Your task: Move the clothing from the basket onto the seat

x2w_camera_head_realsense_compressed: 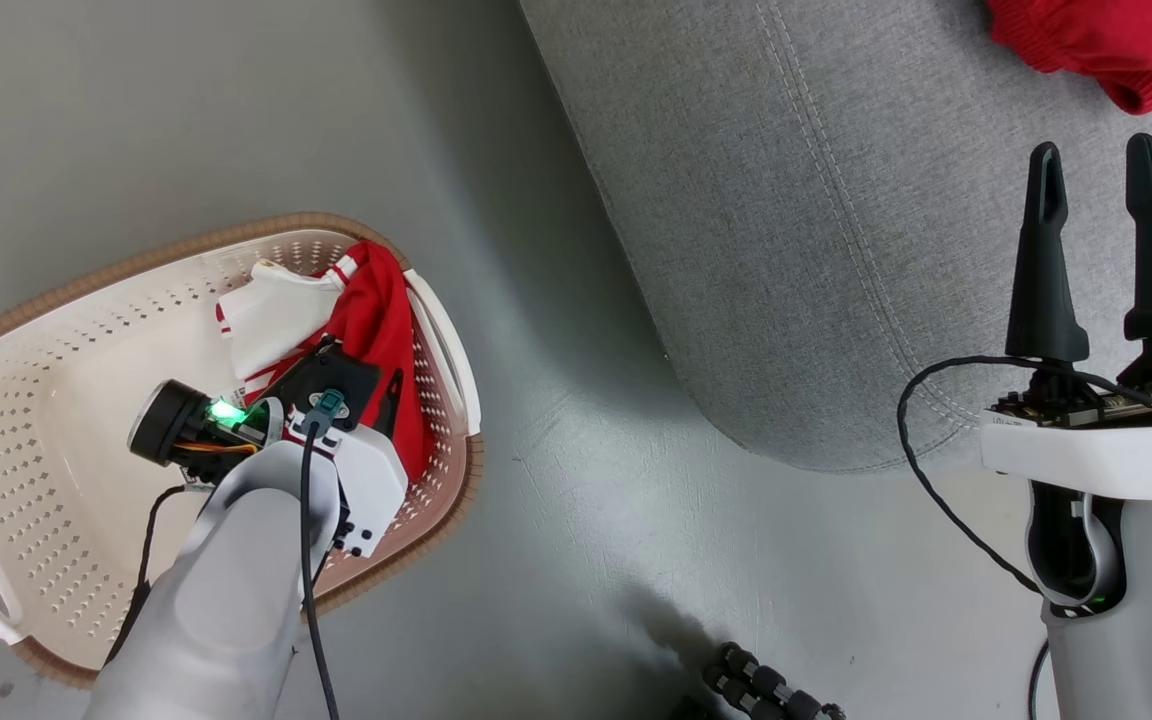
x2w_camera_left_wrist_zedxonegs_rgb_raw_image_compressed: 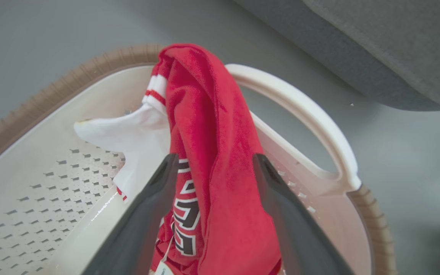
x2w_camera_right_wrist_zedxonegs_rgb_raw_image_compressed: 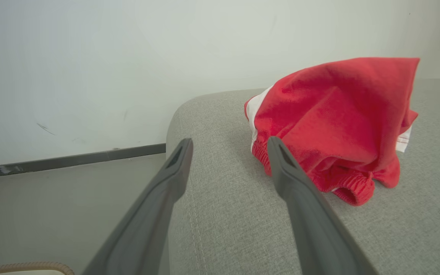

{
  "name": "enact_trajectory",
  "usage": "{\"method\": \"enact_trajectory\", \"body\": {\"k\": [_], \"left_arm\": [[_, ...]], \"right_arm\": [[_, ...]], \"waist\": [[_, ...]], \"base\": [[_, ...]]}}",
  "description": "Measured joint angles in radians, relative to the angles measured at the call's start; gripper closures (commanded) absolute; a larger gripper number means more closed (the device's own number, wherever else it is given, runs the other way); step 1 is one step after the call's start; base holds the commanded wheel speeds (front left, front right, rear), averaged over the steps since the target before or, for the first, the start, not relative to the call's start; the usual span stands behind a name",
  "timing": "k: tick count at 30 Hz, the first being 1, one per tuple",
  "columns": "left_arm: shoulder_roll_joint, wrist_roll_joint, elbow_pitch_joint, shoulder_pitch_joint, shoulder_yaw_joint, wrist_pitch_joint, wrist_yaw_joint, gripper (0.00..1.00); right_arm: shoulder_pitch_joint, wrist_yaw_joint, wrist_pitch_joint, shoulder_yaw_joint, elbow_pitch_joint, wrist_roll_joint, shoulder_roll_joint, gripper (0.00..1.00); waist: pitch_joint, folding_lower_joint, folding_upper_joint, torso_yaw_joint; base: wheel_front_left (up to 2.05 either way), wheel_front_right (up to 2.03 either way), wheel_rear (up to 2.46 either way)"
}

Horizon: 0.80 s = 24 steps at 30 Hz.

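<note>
A red and white garment (x2w_camera_head_realsense_compressed: 376, 320) is draped against the right inner wall of the cream basket (x2w_camera_head_realsense_compressed: 56, 400) on the floor. My left gripper (x2w_camera_left_wrist_zedxonegs_rgb_raw_image_compressed: 214, 162) reaches down into the basket, open, with a fold of the red garment (x2w_camera_left_wrist_zedxonegs_rgb_raw_image_compressed: 208, 126) between its spread fingers. Black-and-white lettering and a small label show low on that cloth. A second red garment (x2w_camera_right_wrist_zedxonegs_rgb_raw_image_compressed: 334, 118) lies bunched on the grey seat (x2w_camera_right_wrist_zedxonegs_rgb_raw_image_compressed: 220, 214); its edge also shows at the top right of the seat (x2w_camera_head_realsense_compressed: 836, 200) in the head view. My right gripper (x2w_camera_head_realsense_compressed: 1101, 250) hovers open over the seat, nothing between its fingers.
The basket's white handle (x2w_camera_left_wrist_zedxonegs_rgb_raw_image_compressed: 304, 110) and brown rim (x2w_camera_left_wrist_zedxonegs_rgb_raw_image_compressed: 52, 91) curve just beyond the left fingers. Grey floor (x2w_camera_head_realsense_compressed: 576, 500) separates basket and seat. A pale wall with a dark skirting strip (x2w_camera_right_wrist_zedxonegs_rgb_raw_image_compressed: 71, 160) stands behind the seat. A black ribbed object (x2w_camera_head_realsense_compressed: 766, 690) lies on the floor.
</note>
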Motion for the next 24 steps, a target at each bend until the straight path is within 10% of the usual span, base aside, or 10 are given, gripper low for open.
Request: {"method": "enact_trajectory", "body": {"k": [19, 20, 24], "left_arm": [[-0.012, 0.0, 0.092, -0.064, 0.002, 0.042, 0.034, 0.0], [-0.014, 0.0, 0.096, -0.068, 0.0, 0.042, 0.032, 0.05], [-0.027, 0.0, 0.109, -0.078, -0.014, 0.042, 0.015, 0.82]], "right_arm": [[-0.003, 0.0, 0.0, 0.019, -0.001, 0.0, 0.0, 0.0], [-0.003, 0.0, 0.0, 0.019, -0.001, 0.0, 0.0, 0.0], [-0.017, 0.0, 0.0, 0.018, -0.001, 0.0, 0.0, 0.0]], "waist": [[0.029, 0.0, 0.0, -0.021], [0.03, 0.0, 0.0, -0.023], [0.035, 0.0, 0.0, -0.028]], "base": [[0.0, 0.0, 0.0], [0.0, 0.0, 0.0], [0.0, 0.0, 0.0]]}}
